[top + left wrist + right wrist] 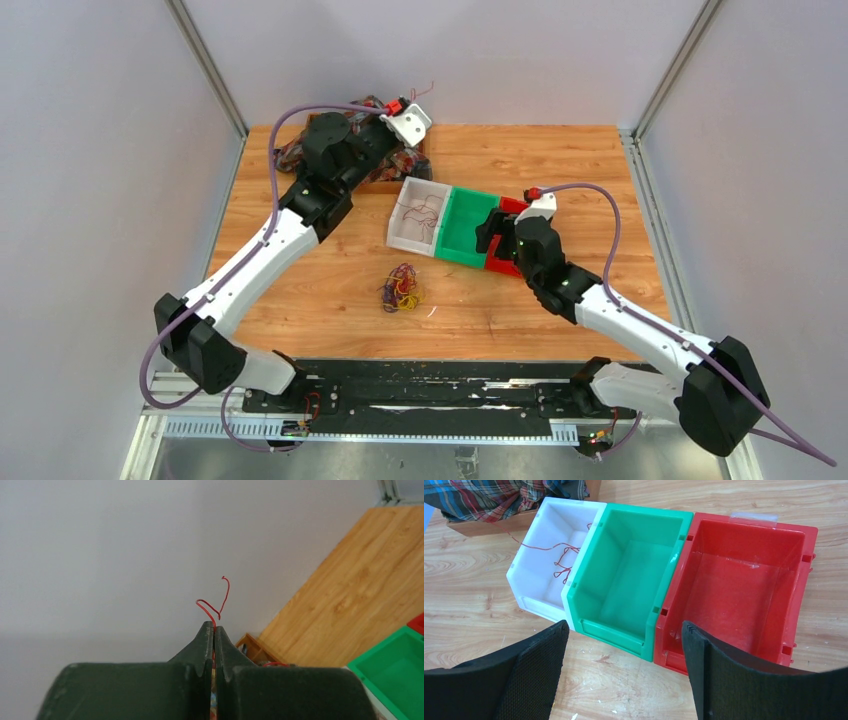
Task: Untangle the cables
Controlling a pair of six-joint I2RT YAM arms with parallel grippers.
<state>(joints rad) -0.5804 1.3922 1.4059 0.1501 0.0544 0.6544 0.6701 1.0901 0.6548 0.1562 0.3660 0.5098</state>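
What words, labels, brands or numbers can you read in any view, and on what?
None: no readable text in any view.
The white bin, green bin and red bin are plain plastic, without labels.
The clear strip on the red bin's far rim shows no print.
The left gripper, shut on a red wire, and the open right gripper show no markings.

Bright, even light; soft shadows

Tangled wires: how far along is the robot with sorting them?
Early days. Some red wires lie in the white bin; the green bin and red bin are empty. The left claw pinches another red wire. A tangle of yellow, purple and red loops sits on the table.
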